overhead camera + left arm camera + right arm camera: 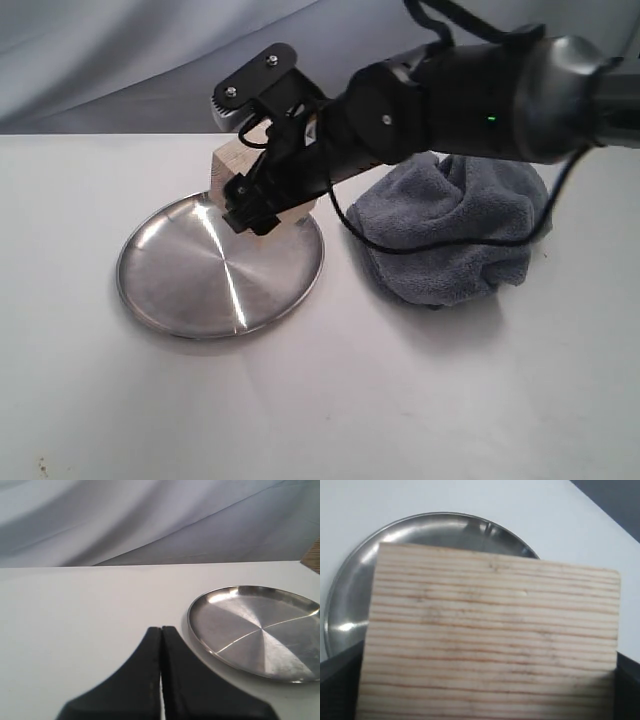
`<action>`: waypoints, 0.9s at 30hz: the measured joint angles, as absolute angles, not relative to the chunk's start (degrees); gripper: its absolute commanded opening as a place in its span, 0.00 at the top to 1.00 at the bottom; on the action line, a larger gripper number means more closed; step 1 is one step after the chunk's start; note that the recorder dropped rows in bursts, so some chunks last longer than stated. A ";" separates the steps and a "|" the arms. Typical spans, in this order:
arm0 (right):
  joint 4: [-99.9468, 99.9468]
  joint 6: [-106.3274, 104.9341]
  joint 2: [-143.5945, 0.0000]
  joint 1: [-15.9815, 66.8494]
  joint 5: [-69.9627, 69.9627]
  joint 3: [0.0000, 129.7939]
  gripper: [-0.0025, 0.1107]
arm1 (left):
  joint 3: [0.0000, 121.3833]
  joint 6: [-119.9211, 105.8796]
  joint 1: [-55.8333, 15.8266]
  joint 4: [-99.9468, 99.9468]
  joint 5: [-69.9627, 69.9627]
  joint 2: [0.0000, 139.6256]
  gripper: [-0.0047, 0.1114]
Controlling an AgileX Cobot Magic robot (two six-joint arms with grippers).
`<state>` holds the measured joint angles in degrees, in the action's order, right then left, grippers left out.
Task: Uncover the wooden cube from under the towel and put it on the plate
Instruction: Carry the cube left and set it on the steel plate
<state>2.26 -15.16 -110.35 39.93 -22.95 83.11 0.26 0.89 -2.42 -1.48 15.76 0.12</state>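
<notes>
My right gripper is shut on the pale wooden cube, holding it just above the far right rim of the shiny silver plate. In the right wrist view the cube fills most of the picture, its grain lines running across, with the plate behind it and the dark fingers at both sides. The blue-grey towel lies crumpled on the table, to the right of the plate. My left gripper is shut and empty, well above the white table beside the plate.
The white table runs wide in front of the plate and towel. A grey-blue cloth backdrop hangs behind the table. A black cable from the right arm loops over the towel.
</notes>
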 measured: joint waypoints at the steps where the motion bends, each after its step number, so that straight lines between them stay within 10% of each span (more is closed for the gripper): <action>1: 2.37 -15.19 -112.51 39.93 -24.14 85.78 0.98 | 0.26 0.89 -2.42 -1.48 15.76 0.12 0.96; 27: 5.74 -17.23 -139.23 39.93 -39.94 114.98 0.98 | 0.26 0.89 -2.42 -1.48 15.76 0.12 0.96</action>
<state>5.74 -17.23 -139.23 39.93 -39.94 114.98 0.26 0.89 -2.42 -1.48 15.76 0.12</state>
